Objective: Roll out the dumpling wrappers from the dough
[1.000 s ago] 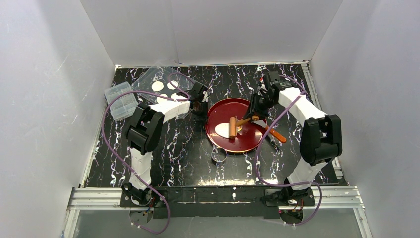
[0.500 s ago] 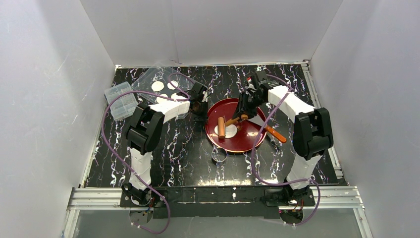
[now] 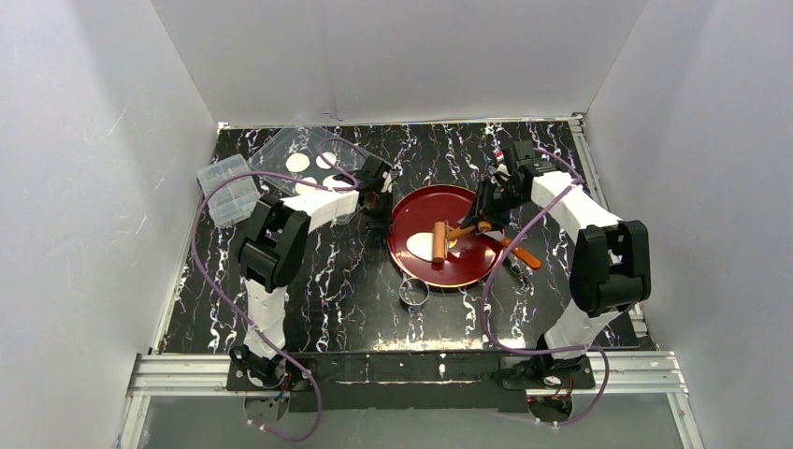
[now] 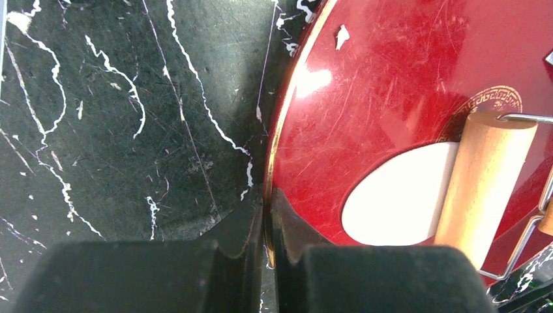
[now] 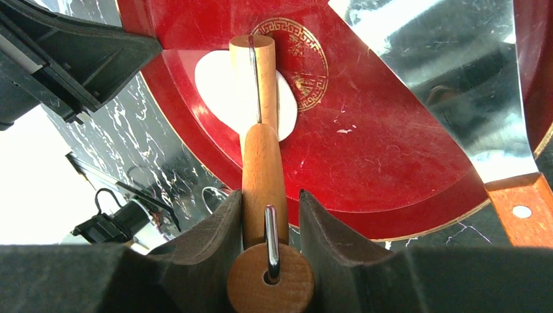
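Here, the jaws of the right gripper (image 5: pixel 269 201) were clamped on the handle of the wooden roller (image 5: pixel 263 156), its barrel lying across the dough (image 5: pixel 218 85) on the red plate (image 5: pixel 391 163). The left gripper (image 4: pixel 267 199) pinched the plate's rim, jaws nearly together. Dumpling wrappers (image 3: pixel 298 163) lay in a clear tray (image 3: pixel 281 142) at the surface's (image 3: pixel 346 281) far left.

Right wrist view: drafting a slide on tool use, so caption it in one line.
Right gripper clamps the wooden roller, its barrel resting on flattened dough in the red plate.
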{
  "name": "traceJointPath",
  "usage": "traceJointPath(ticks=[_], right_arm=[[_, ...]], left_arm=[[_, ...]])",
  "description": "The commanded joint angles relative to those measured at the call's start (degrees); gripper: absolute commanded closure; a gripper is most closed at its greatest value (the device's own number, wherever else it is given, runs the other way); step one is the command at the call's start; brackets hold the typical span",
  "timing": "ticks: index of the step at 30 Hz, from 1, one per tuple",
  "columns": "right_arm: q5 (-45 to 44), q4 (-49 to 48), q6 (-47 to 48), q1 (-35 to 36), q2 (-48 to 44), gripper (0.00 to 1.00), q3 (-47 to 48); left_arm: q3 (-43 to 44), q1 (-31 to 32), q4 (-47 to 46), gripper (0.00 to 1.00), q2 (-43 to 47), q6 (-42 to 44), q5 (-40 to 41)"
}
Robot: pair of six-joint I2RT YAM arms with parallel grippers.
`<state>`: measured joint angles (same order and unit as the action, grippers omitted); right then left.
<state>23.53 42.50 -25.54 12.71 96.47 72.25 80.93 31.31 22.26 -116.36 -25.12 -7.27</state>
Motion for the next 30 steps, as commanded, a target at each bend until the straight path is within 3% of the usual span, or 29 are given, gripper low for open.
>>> traceJointPath(ticks=[1, 8, 11, 19, 23, 30], right_arm=[[-9.62, 5.66, 1.7, 1.6, 3.34, 0.99, -0.3], [-3.93, 4.23, -1.33, 6.58, 9.58, 0.99, 7.36], [-6.45, 5.83, 0.27, 6.19, 8.58, 0.99, 7.16], [-10.88, 6.85, 3.94, -2.08, 0.87, 0.99, -3.0], [-12.12, 7.1, 4.34, -2.6, 0.95, 0.99, -3.74], [-10.66, 5.96, 0.72, 3.13, 4.96, 0.99, 3.51]], left_arm=[[-2.57, 0.62, 6.43, 1.0, -0.04, 3.46, 2.96], [-2.58, 0.6, 6.39, 1.0, 0.17, 3.41, 3.06], [-2.46, 0.64, 6.37, 1.0, 0.2, 3.42, 3.17], [-2.61, 0.59, 6.31, 1.0, -0.14, 3.24, 3.04], [-2.5, 0.59, 6.33, 1.0, -0.06, 3.31, 2.96], [-2.73, 0.59, 6.3, 1.0, -0.09, 3.58, 3.2]])
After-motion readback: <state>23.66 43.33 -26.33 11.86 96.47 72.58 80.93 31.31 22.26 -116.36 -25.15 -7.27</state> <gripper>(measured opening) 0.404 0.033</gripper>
